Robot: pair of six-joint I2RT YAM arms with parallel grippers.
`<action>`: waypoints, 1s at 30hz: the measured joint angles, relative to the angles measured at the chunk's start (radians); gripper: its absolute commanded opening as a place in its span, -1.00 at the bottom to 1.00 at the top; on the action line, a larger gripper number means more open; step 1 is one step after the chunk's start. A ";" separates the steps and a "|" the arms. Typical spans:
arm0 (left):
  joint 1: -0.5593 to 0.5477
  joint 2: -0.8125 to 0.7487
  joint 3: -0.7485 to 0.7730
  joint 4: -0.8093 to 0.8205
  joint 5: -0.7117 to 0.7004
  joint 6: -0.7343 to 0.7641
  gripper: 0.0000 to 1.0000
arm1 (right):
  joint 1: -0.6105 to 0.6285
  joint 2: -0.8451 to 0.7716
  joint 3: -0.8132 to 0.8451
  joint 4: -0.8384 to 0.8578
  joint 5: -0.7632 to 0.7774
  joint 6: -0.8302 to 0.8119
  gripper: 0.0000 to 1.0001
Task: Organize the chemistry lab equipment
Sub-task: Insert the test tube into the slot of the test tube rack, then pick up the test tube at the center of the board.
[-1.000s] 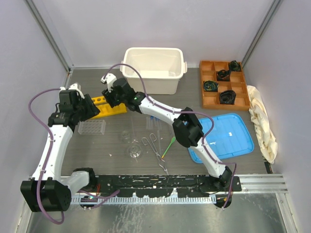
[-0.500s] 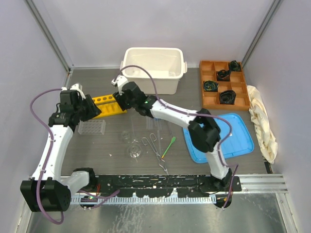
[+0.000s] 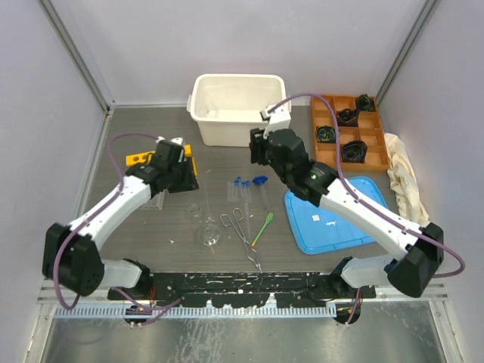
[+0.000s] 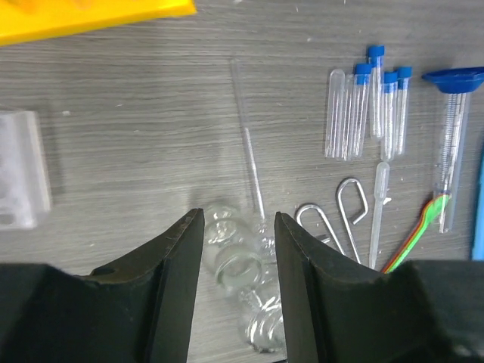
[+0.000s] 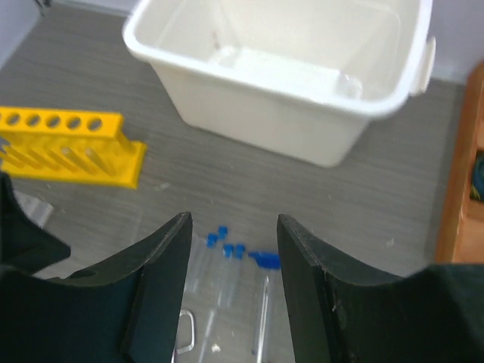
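Both tools hang spread and empty, the left tool (image 4: 238, 227) over the clear glass flasks (image 4: 234, 266), at seven o'clock from the blue-capped test tubes (image 4: 361, 110) that the right tool (image 5: 233, 227) faces, so a skewed descent could send round glass rolling across the tabletop (image 4: 136, 128)

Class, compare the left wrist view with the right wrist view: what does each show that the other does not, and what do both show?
Only the left wrist view shows the glass flasks and green spatula. Only the right wrist view shows the white bin. Both show the yellow rack and blue-capped test tubes.
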 measured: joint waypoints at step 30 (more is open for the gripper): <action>-0.273 0.562 0.285 0.079 -0.144 0.055 -0.15 | -0.082 -0.249 -0.292 -0.158 0.048 0.105 0.09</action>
